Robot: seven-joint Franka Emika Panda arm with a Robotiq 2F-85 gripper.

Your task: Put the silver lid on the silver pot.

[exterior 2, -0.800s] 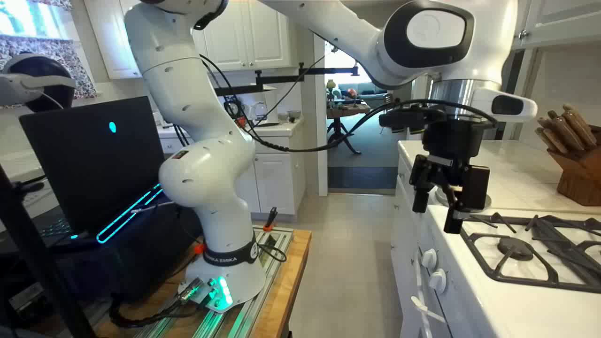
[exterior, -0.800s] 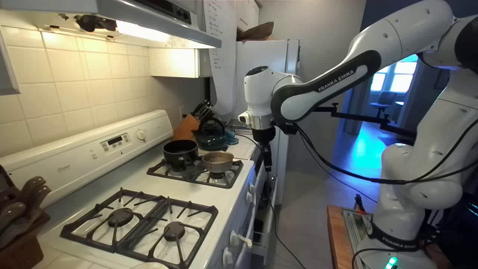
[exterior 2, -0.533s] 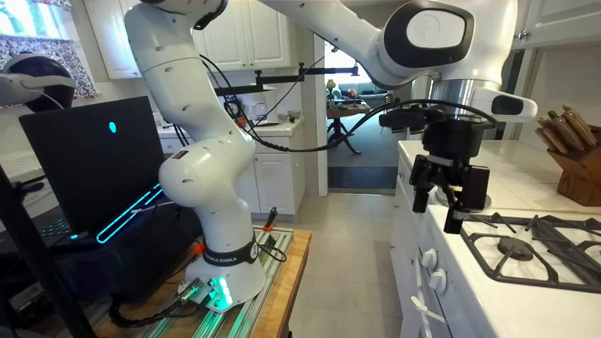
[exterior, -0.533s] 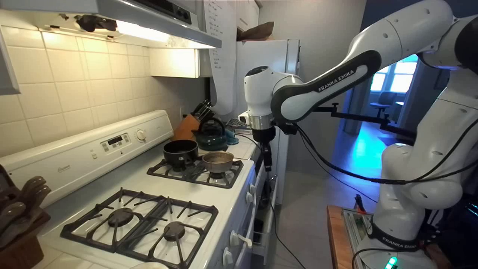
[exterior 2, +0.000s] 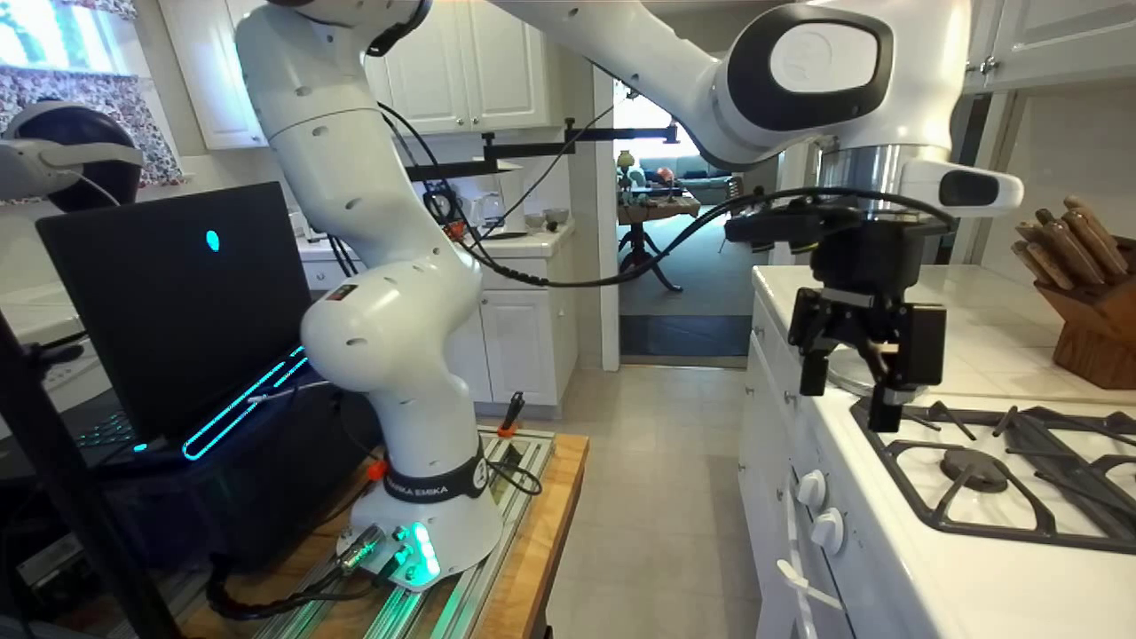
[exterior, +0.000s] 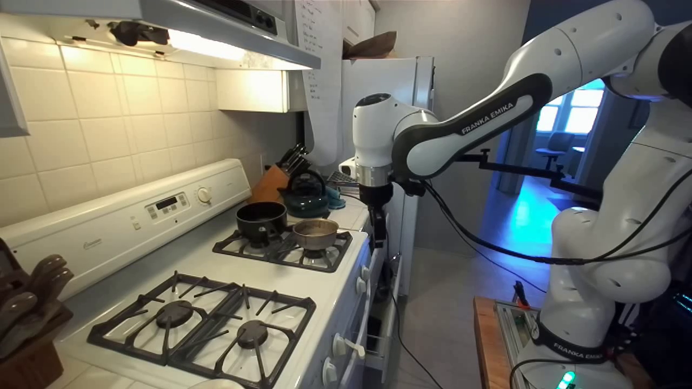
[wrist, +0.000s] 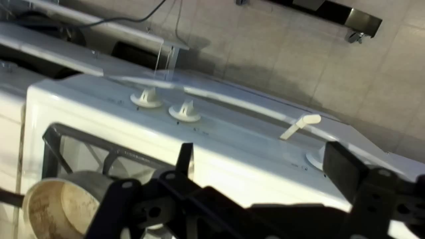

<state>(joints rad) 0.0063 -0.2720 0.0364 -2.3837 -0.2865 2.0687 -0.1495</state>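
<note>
The silver pot (exterior: 315, 236) stands on a burner grate at the far front of the stove, beside a black pan. Its open top and stained inside show in the wrist view (wrist: 78, 207). The silver lid (exterior 2: 848, 376) lies flat on the counter at the stove's other end, partly behind the gripper in an exterior view; only its edge (exterior: 217, 384) shows at the bottom of an exterior view. My gripper (exterior 2: 849, 404) points down, open and empty, above the stove's front edge (wrist: 260, 152). In an exterior view the gripper (exterior: 379, 242) is to the right of the pot, apart from it.
The black pan (exterior: 261, 220) and a dark teal kettle (exterior: 305, 201) stand behind the pot. Stove knobs (exterior 2: 827, 531) and the oven handle stick out in front. A drawer (exterior: 385, 329) stands open below. A wooden knife block (exterior 2: 1096, 328) is on the counter. The range hood (exterior: 216, 40) overhangs the stove.
The gripper has moved a little toward the stove and stays open. The pot and lid have not moved.
</note>
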